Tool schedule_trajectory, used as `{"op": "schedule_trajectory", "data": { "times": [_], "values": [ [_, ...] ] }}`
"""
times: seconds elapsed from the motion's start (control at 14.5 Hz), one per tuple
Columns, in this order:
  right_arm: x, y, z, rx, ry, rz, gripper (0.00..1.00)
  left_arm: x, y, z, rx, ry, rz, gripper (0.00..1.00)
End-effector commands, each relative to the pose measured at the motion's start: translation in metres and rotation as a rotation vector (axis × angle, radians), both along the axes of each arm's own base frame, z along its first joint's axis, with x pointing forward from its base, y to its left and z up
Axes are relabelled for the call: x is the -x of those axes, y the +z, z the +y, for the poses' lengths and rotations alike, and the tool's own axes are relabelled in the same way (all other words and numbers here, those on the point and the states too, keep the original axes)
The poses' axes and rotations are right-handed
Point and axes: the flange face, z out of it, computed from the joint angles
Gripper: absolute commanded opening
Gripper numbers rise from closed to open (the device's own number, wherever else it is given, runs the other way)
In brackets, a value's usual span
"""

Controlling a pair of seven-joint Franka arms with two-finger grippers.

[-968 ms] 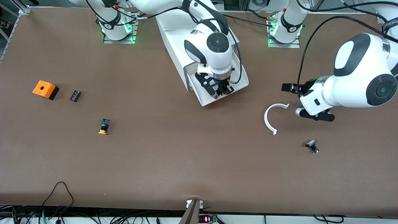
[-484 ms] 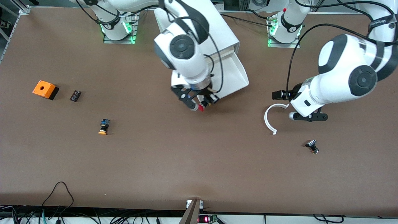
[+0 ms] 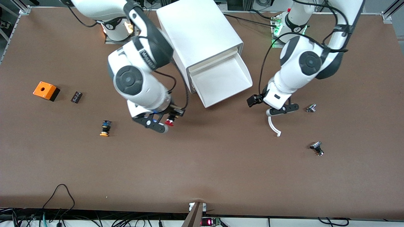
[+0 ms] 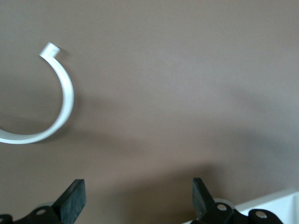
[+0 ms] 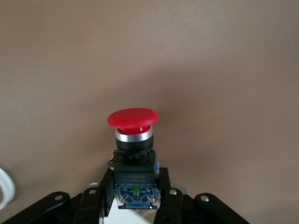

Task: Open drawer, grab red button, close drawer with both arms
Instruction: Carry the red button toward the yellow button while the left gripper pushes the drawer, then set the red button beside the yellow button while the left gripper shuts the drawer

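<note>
Right wrist view: the small push button with round red cap, silver collar, black body and blue rear end (image 5: 133,156) is pinched at its black body between the black fingers (image 5: 164,191) of the right gripper (image 5: 134,196). Long axis runs straight out from the gripper along the finger line, red cap outward, blue end back between the fingers. A pale label on the black body carries print too small to read.

Front view: the right gripper (image 3: 164,123) hangs over bare brown table (image 3: 202,170), with the button (image 3: 169,121) in its grip, cap aimed roughly toward the camera's edge of the table. The big white boxy cabinet (image 3: 199,34) stands toward the robots' bases from this gripper; its shallow white tray drawer (image 3: 222,80) is pulled out.

The left gripper (image 3: 273,106) is over the table just beside the drawer's open end, above one end of a thin white curved plastic strip (image 3: 273,125). Left wrist view: fingers (image 4: 72,200) spread wide, nothing between them, strip (image 4: 56,116) lying ahead of the tips.
</note>
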Motion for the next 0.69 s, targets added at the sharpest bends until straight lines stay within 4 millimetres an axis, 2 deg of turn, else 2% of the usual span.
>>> {"op": "schedule_trajectory", "data": {
  "times": [0.0, 0.14, 0.28, 0.35, 0.48, 0.62],
  "values": [
    [-0.007, -0.012, -0.052, 0.001, 0.141, 0.031, 0.0, 0.021, -0.03, -0.028, 0.033, 0.104, -0.022, 1.0],
    [-0.017, -0.032, -0.092, 0.015, 0.206, 0.04, 0.0, 0.03, -0.035, -0.047, 0.038, 0.12, -0.009, 1.0],
    [-0.024, -0.053, -0.131, 0.018, 0.294, 0.026, 0.0, 0.031, -0.039, -0.047, 0.035, 0.124, -0.001, 1.0],
    [-0.024, -0.066, -0.145, 0.019, 0.336, 0.021, 0.0, 0.032, -0.04, -0.047, 0.036, 0.148, 0.006, 1.0],
    [-0.018, -0.092, -0.167, 0.023, 0.363, -0.013, 0.0, 0.042, -0.045, -0.061, 0.033, 0.165, 0.027, 1.0],
    [-0.009, -0.122, -0.189, 0.032, 0.385, -0.047, 0.0, 0.063, -0.052, -0.081, 0.021, 0.121, 0.043, 1.0]
  ]
}}
